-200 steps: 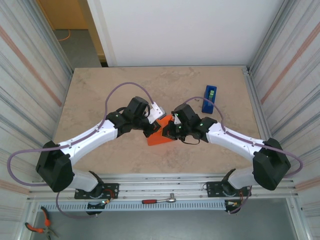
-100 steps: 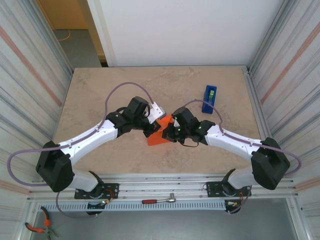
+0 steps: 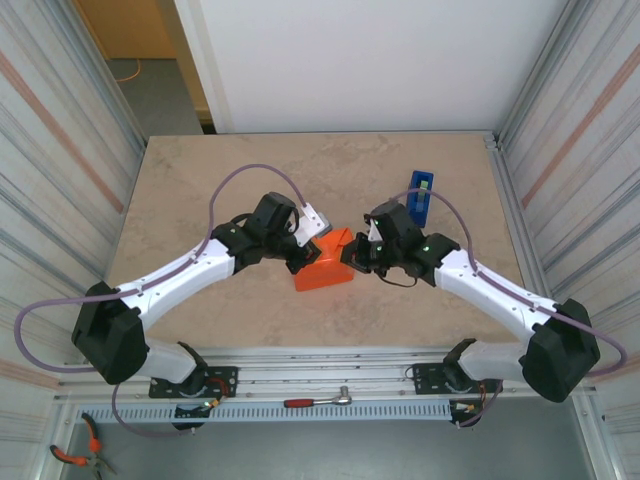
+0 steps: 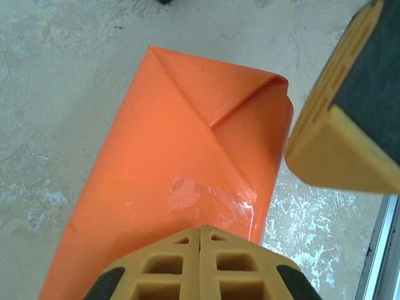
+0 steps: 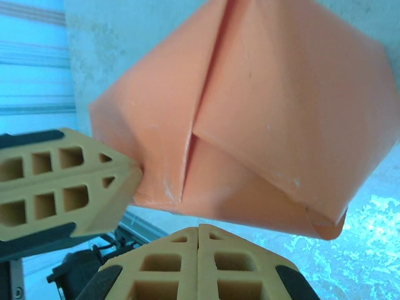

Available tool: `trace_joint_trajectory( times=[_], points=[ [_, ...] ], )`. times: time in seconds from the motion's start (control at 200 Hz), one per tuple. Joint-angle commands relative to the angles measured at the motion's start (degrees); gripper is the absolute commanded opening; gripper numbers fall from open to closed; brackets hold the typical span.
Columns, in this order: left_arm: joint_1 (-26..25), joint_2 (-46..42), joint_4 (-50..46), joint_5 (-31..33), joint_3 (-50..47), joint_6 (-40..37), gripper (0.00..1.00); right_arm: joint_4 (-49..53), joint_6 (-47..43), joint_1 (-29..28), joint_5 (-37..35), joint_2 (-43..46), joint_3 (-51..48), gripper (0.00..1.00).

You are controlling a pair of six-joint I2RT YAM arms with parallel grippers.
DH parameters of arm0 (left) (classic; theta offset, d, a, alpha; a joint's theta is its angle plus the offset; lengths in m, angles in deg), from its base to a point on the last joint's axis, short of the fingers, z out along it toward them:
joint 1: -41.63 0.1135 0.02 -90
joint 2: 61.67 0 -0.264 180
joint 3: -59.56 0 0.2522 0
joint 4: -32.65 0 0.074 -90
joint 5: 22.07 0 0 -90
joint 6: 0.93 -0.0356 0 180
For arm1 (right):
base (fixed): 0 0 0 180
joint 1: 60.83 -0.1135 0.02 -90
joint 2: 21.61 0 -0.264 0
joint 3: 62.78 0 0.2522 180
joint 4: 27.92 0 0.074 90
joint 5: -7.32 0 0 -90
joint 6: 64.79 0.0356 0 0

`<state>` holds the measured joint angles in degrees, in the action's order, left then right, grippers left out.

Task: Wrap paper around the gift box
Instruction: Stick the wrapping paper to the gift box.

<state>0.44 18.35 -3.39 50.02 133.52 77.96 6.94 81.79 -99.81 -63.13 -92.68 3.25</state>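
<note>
The paper-wrapped gift box [image 3: 325, 270] lay at the middle of the table [image 3: 200, 190], its long axis running straight away from your left gripper [image 4: 200, 244], clenched empty over its near end. Your right gripper [image 5: 199, 247], also clenched empty, sat just beside the folded far end.
</note>
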Motion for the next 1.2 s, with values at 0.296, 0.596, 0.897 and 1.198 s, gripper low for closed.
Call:
trace_joint_trajectory(
  times=[0.296, 0.596, 0.897, 1.198],
  points=[
    [0.29, -0.41, -2.76, -1.75, 1.35, 0.90, 0.00, -3.34, -0.50, -2.58, 2.27, -4.28, 4.64, 0.00],
    [0.32, 0.04, -2.67, -1.66, 0.99, 0.61, 0.00, -3.75, 1.09, -6.43, 1.17, -3.07, -0.04, 0.00],
    [0.30, 0.06, -2.58, -2.02, 0.46, 0.64, 0.00, -6.29, 2.24, -7.12, 0.07, -4.56, -1.13, 0.00],
    [0.32, -0.06, -2.59, -2.61, 0.10, 0.61, 0.00, -8.12, 2.04, -5.39, -0.43, -7.51, 0.73, 0.00]
  ],
)
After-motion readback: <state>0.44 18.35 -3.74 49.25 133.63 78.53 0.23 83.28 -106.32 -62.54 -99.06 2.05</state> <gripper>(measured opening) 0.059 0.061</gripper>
